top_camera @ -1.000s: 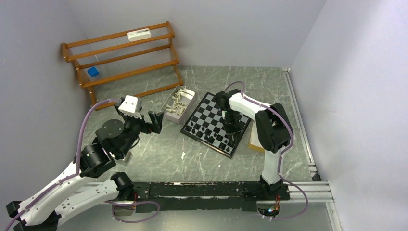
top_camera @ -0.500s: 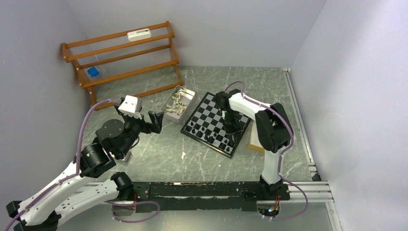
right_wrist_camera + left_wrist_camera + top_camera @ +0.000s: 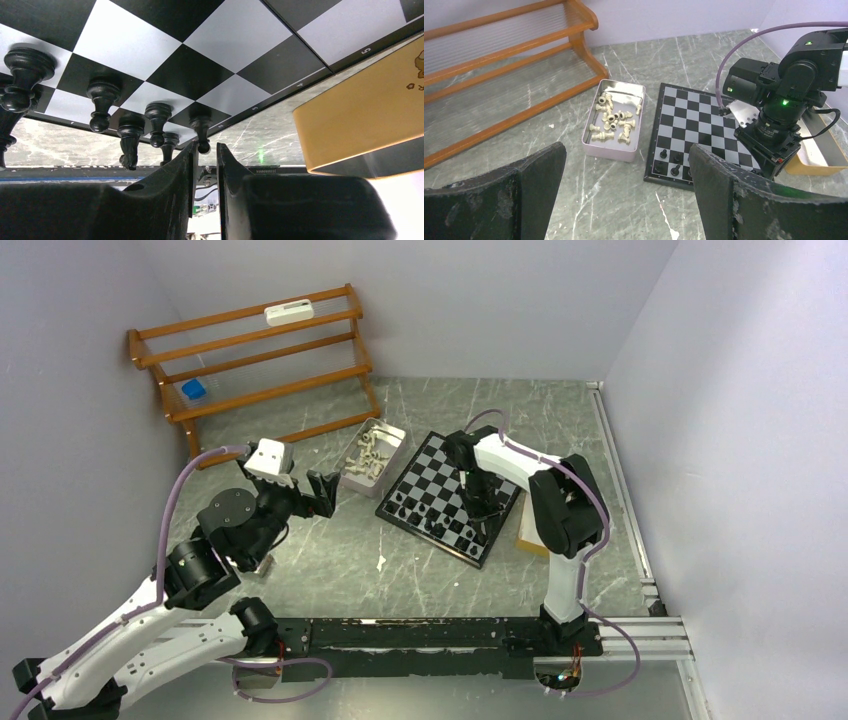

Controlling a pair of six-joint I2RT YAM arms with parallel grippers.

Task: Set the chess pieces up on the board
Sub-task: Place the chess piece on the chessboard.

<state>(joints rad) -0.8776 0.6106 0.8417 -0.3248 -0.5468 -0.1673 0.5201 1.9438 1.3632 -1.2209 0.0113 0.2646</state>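
Note:
The board (image 3: pixel 450 475) lies at mid-table, with several black chess pieces (image 3: pixel 420 512) standing along its near edge. Cream-white chess pieces (image 3: pixel 614 120) lie heaped in a small silver tray (image 3: pixel 385 430) left of the board. My right gripper (image 3: pixel 478 502) hangs low over the board's near right corner. In the right wrist view its jaws (image 3: pixel 205 147) stand a narrow gap apart, and the head of a black pawn (image 3: pixel 202 131) standing on the board (image 3: pixel 165 30) sits at the fingertips without filling the gap. My left gripper (image 3: pixel 626 150) is wide open and empty, over bare table left of the silver tray.
A wooden slatted rack (image 3: pixel 255 360) stands at the back left with a blue object (image 3: pixel 193 390) and a white item (image 3: pixel 288 312) on it. A yellow tray (image 3: pixel 528 530) sits against the board's right side. Walls close in on the left, back and right.

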